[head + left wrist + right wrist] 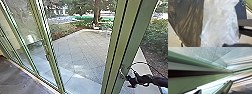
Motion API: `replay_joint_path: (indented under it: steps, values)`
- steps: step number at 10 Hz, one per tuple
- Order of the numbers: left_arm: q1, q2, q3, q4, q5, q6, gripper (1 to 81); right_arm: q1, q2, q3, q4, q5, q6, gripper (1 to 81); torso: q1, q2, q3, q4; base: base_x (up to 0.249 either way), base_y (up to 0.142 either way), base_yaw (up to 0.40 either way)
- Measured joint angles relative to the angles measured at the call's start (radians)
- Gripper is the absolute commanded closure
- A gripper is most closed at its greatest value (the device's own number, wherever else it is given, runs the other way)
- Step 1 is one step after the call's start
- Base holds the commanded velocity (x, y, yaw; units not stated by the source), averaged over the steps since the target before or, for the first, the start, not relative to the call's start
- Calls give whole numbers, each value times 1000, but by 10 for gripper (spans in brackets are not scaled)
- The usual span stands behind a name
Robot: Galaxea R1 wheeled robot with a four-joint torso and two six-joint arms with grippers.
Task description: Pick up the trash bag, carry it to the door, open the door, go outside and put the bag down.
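Whether the jaws of the left gripper [237, 45] are spread, pressed together or pinching plastic, I cannot tell; the jaws of the right gripper [131, 80] cannot be read either.

On the robot's left, the left wrist view has the trash bag [189, 22] close to the camera, its dark plastic creased in long folds. Crumpled, milky plastic [219, 22] lies right against it; whether that is part of the same bag, I cannot tell. Speckled pale ground [172, 33] lies beyond.

In the head view, from the left, a brownish floor [15, 77] runs up to a pale sill [41, 79]. Along the sill stand glass panels [23, 32] in green frames, ending at a slanting green upright [51, 57] with a small fitting partway up. Then comes the paved yard [82, 50], laid in large slabs, with a tree trunk [97, 12] beyond its far edge.

Further right stands a broad green door frame [125, 37], grooved lengthwise. The right gripper is at the frame's lower right edge, with a thin dark cable [140, 62] looping above it and the dark right arm [160, 81] behind. Bushes [158, 33] grow beyond the yard's right edge.
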Motion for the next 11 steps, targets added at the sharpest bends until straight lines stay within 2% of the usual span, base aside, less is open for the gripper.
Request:
replay_joint_path:
  steps: [2,3,4,7,9,11]
  values:
    - [6,0,0,0,-1,0,811,-3,-46,105,-26,-48,-50,10,1,0,-1,0,0,0,0]
    - [9,0,0,0,-3,0,811,-3,-57,141,-57,-86,-95,10,0,0,-1,0,0,0,0]
    - [12,0,1,0,-3,0,811,-8,-61,168,-88,-106,-97,10,-2,0,-1,0,0,0,0]
    - [25,3,1,0,-3,0,811,-14,-71,210,-163,-130,-56,10,-7,-2,-1,0,0,0,0]
    - [25,4,2,0,-4,0,811,14,-87,230,-212,-184,-25,10,-7,-2,-2,0,0,0,0]
    - [24,9,3,0,-9,0,811,73,-131,280,-216,-253,-10,10,-5,0,-3,1,0,0,0]
